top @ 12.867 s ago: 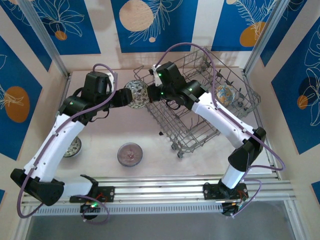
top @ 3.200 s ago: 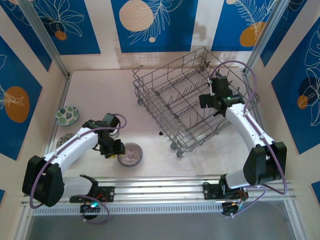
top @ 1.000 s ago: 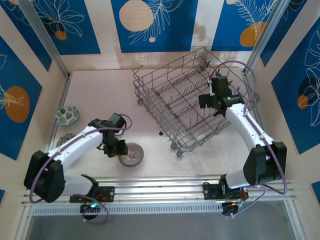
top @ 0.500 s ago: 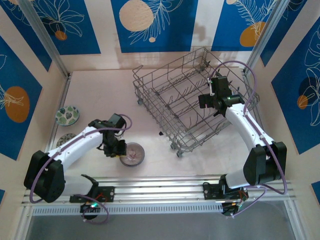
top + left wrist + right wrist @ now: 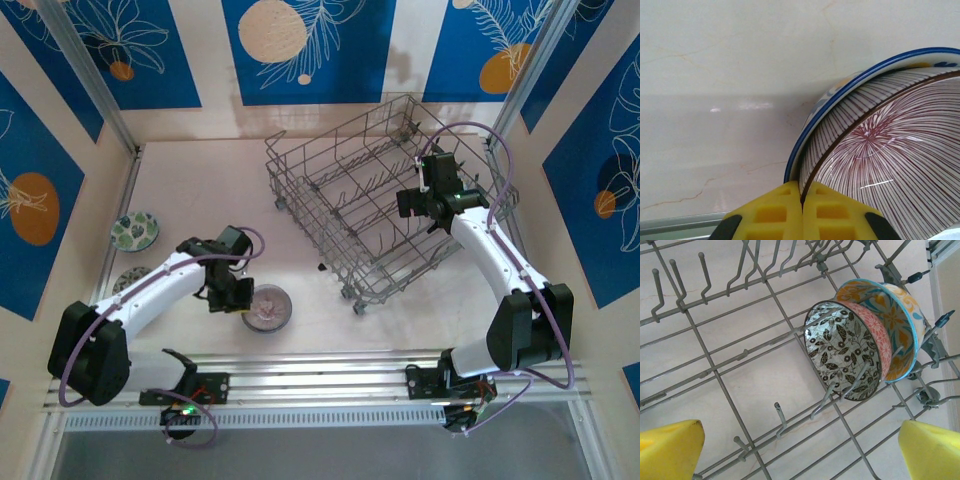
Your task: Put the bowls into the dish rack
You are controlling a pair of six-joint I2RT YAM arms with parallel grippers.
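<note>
Striped bowl point(image 5: 266, 308) sits on the worktop point(image 5: 200, 180) near the front edge, well apart from the rack point(image 5: 300, 190). Left pincer point(image 5: 802, 200) is clamped on its rim, pads together with only the thin wall between. Right pincer point(image 5: 800, 450) hangs over the rack, jaws wide apart, holding nothing.

Risks:
- The grip is on a narrow, glossy glazed edge, so the bowl may pivot or slip out on the lift.
- It appears to be nested in a blue-rimmed bowl point(image 5: 850, 102). That one could drag up, then drop and chip.
- Stiff tines point(image 5: 705, 270) may snag a tilted entry.

Materials:
- Bowl: ceramic, round, with fine maroon radial lines inside.
- Rack: grey wire grid. A leaf-patterned bowl point(image 5: 840, 355) and an orange bowl point(image 5: 900, 320) stand on edge there, touching.
- Worktop: pale, marbled, smooth.
- Pads: yellow moulded plastic or rubber with square recesses.
</note>
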